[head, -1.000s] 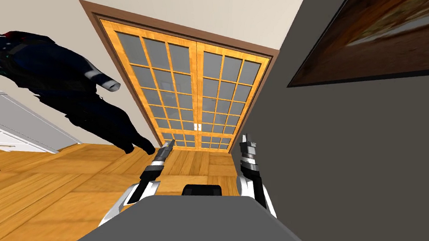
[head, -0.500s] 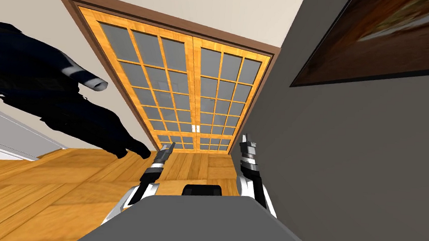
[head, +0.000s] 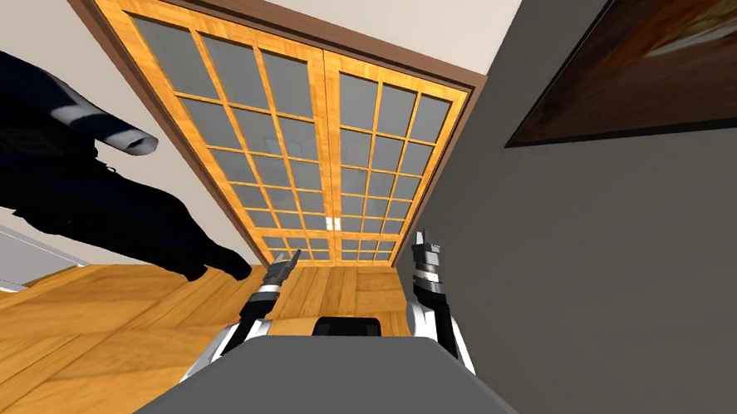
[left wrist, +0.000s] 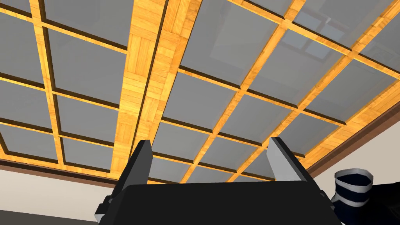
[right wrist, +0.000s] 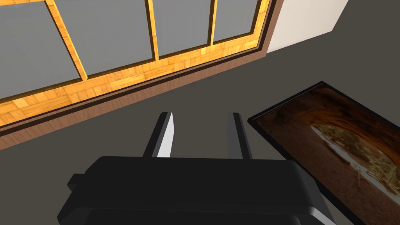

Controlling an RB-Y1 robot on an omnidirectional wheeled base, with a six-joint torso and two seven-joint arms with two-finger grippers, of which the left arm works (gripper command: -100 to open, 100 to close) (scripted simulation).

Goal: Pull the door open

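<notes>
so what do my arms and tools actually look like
The forearms are white near the body, then banded black and light grey toward the wrist. The left tool and right tool match: a dark boxy body with two thin, light grey, blade-like fingers.

**Left arm** (head: 260, 301): the forearm was black, ringed with pale bands, and widened into a white shell edged in dark grey.

**Right arm** (head: 431, 293): it followed the same scheme, with black and light grey segments stacked like collars above a white shell.

**Left jaws:** two thin blades, light grey with dark flanks, tapered toward the tips. They rose from the left box (left wrist: 218, 203), which was black with a rounded upper edge and a small grey lug at one corner.

**Right jaws:** the blades matched, one face lit almost white. The right box (right wrist: 191, 187) was black, with a faint sheen along one edge.
</notes>
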